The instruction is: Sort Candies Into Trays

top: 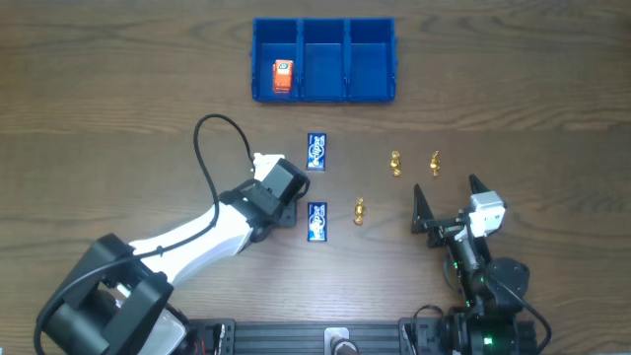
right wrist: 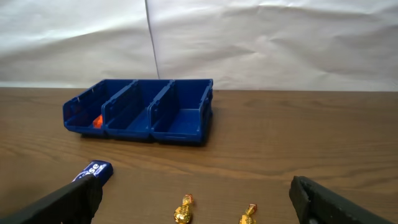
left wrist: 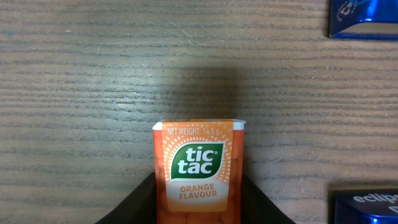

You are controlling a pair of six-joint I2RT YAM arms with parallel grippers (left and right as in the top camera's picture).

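A small orange candy box (left wrist: 199,171) lies flat between the fingers of my left gripper (left wrist: 200,194), which is shut on it just above the wood. In the top view the left gripper (top: 279,187) sits left of two blue candy packs (top: 316,151) (top: 316,222). The blue three-compartment tray (top: 323,95) lies at the far side, with another orange box (top: 283,77) in its left compartment. Three gold wrapped candies (top: 395,163) (top: 435,164) (top: 359,211) lie to the right of centre. My right gripper (top: 446,197) stands open near them, holding nothing.
In the right wrist view, the tray (right wrist: 180,127) stands before a white backdrop, with a blue pack (right wrist: 93,171) and two gold candies (right wrist: 184,210) (right wrist: 249,214) nearer. A black cable (top: 207,148) loops over the left arm. Bare wood spreads left and right of the tray.
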